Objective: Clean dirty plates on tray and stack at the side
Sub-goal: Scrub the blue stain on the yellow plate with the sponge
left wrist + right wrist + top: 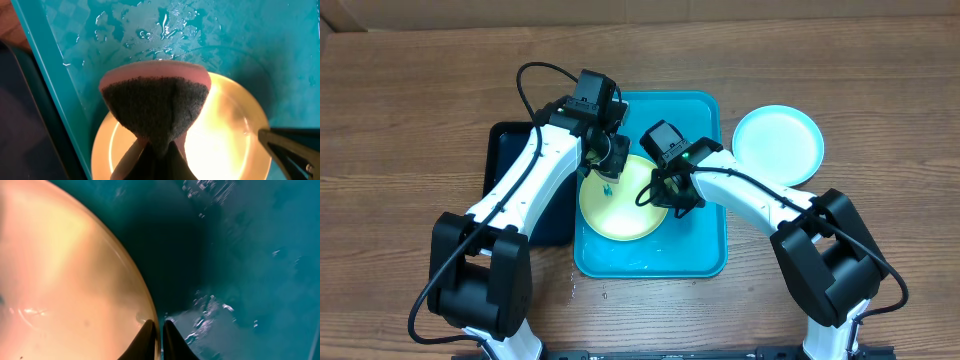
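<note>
A pale yellow-green plate (620, 205), round and shallow with a lighter centre, lies flat in the left half of the bright cyan-blue tray (705, 245). A small blue mark shows on it left of its centre in the overhead view. From the wrist cameras the plate looks glossy and warm yellow, and it sits in a film of water and droplets that covers the tray floor. A second plate, the light cyan plate (778, 145), rests alone on the wooden bench (880, 90) just past the tray's far right corner, well apart from both grippers. The left gripper (156, 150) hangs above the far-left part of the yellow-green plate. Its fingers are pinched tight on a sponge (155, 102) with a pink body and a dark grey scouring face, folded into a wedge over the plate's edge nearest the tray's left wall. The right gripper (157, 330) is at the plate's right rim, towards the tray's middle. Its two fingers are drawn almost together, with only a thin slit between them, and the plate's edge runs into that slit, so it appears clamped on the rim. A narrow black tray (510, 180) lies against the cyan-blue tray's left side, under the left arm.
</note>
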You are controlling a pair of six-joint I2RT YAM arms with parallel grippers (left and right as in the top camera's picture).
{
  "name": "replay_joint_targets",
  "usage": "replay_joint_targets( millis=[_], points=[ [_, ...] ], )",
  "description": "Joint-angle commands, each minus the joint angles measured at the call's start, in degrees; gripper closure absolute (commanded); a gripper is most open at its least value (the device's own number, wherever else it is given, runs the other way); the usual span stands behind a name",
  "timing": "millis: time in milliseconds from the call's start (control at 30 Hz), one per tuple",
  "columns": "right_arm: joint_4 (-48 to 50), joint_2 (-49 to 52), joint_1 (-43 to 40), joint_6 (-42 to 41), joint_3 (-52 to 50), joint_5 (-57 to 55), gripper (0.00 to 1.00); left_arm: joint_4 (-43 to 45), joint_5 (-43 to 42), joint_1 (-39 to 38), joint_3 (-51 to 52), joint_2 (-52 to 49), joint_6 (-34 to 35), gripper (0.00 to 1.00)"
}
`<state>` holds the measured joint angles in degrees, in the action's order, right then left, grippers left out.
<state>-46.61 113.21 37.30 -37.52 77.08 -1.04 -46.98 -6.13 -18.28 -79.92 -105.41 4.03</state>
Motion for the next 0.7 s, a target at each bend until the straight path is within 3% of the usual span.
replay_joint_targets(
  millis=[0,367,667],
  points=[
    [0.0,-1.22,-0.13,-0.02,0.13,-3.72,0.8,-0.9,0.57,-0.13,-1.2,-0.24,-1.07,0.96],
    [0.02,-1.22,-0.13,-0.04,0.13,-1.84,0.77,-7.19,0.59,-0.13,-0.63,-0.24,11.5,0.96],
    [0.0,-1.22,-0.11,-0.04,0.13,-1.66,0.77,0.5,0.83,-0.13,7.87,-0.24,13.38,0.96]
  ],
)
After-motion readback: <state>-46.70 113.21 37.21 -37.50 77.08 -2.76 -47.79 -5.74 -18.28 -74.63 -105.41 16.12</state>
